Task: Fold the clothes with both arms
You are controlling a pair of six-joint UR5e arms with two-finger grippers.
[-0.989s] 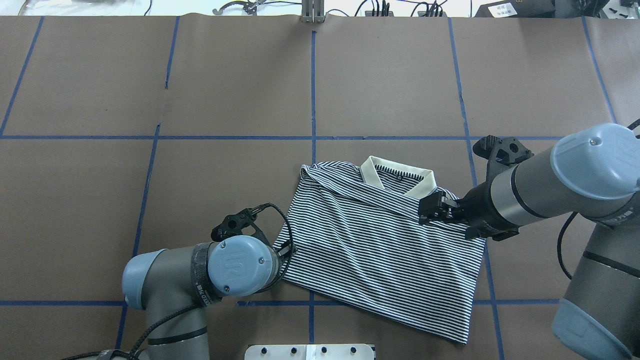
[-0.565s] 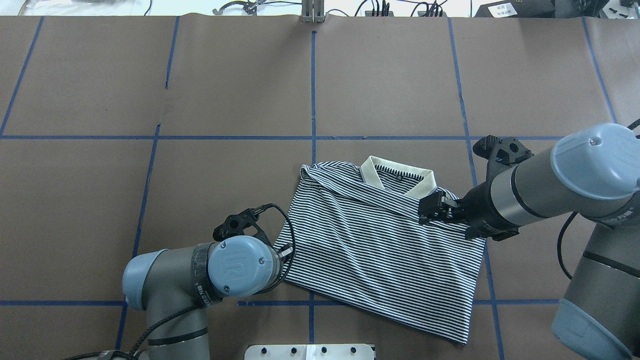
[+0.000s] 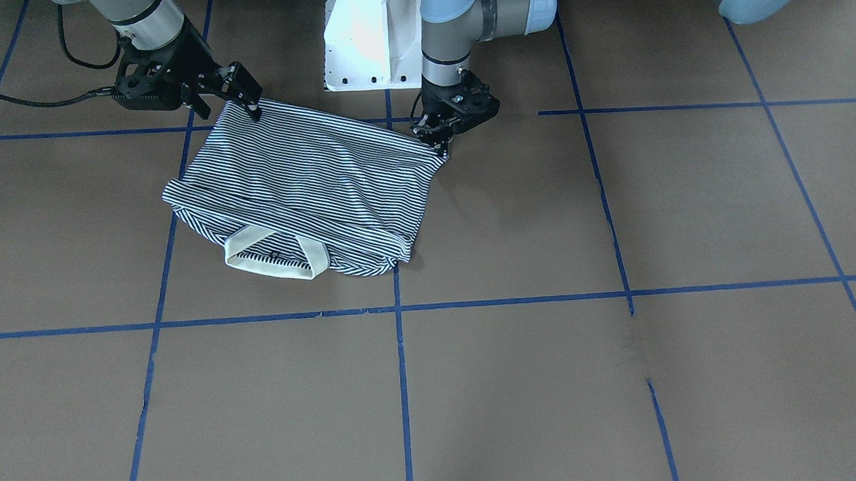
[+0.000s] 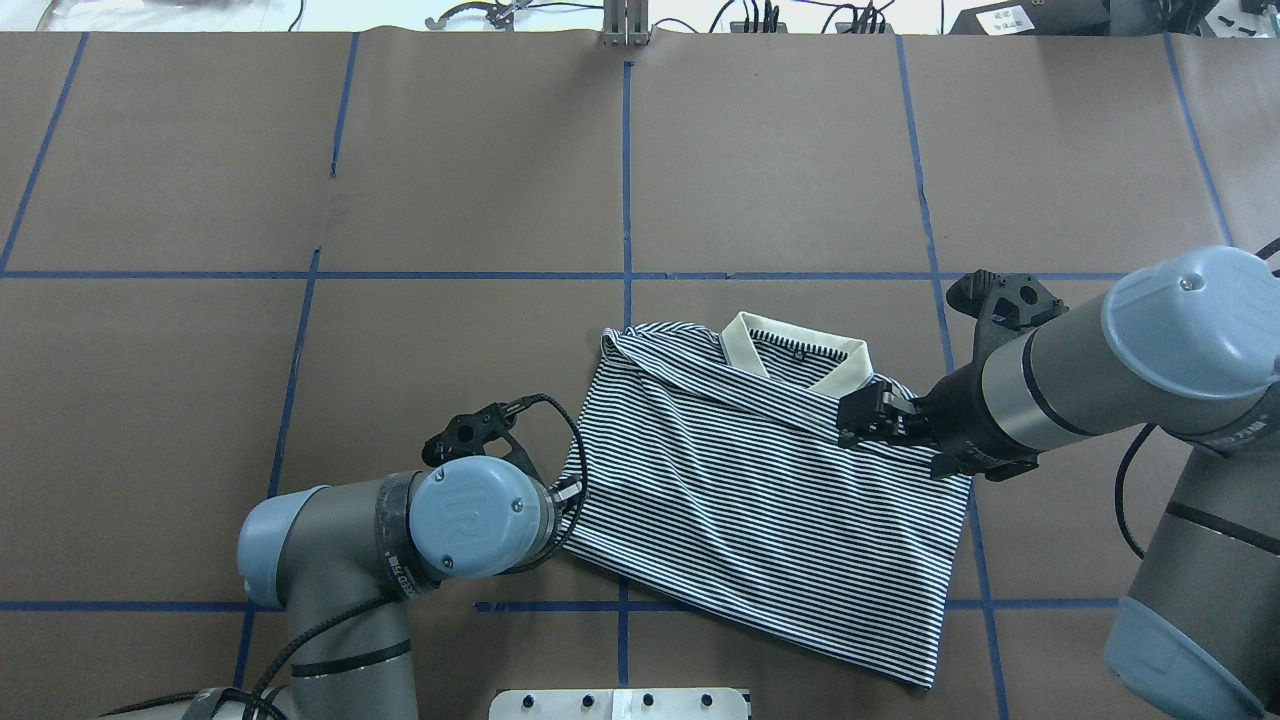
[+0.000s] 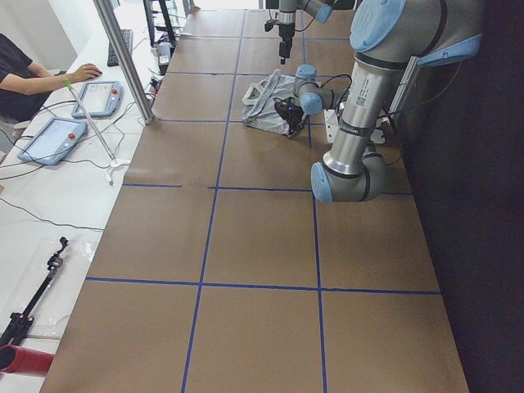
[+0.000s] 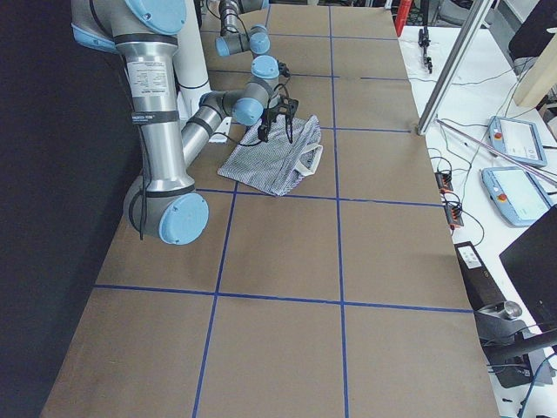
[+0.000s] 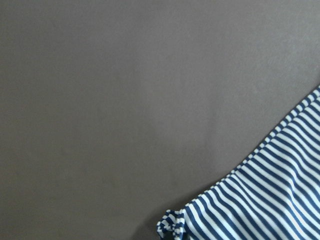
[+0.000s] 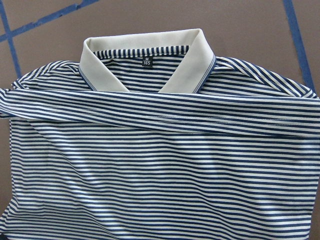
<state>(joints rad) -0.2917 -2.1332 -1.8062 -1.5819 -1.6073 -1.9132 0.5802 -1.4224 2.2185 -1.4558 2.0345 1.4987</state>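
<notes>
You've got one polo shirt (image 4: 760,500): thin navy/white stripes, cream collar (image 4: 742,340) w/ a small dark label (image 8: 146,63) inside the neck. It lies on the brown-papered table (image 4: 450,180), collar away from the robot, hem toward it, set a bit askew. Sleeves are tucked in, so the outline is roughly a rectangle. One striped band runs across the body just below the collar. In the overhead view it sits just right of the ctr blue tape line (image 4: 627,180), and its near hem crosses the near cross line.

Right gripper (image 4: 848,420): fingers look parted, holding nothing. The front & side views suggest it's raised over the shirt, not touching. From overhead its forearm covers part of the shirt's right-hand edge.

Left gripper (image 3: 437,142): down at the shirt's near corner on the robot's left, where the cloth bunches a little. It's pinching the cloth. The blue wrist cap hides the fingers from overhead, and the wrist cam shows only cloth & paper.

Around: the white pedestal (image 3: 364,50) stands btwn the arms. Past the table's far edge, on the white bench, are two pendants (image 6: 520,139), a slanted metal post (image 6: 452,65) and a person's arm (image 5: 45,78).
</notes>
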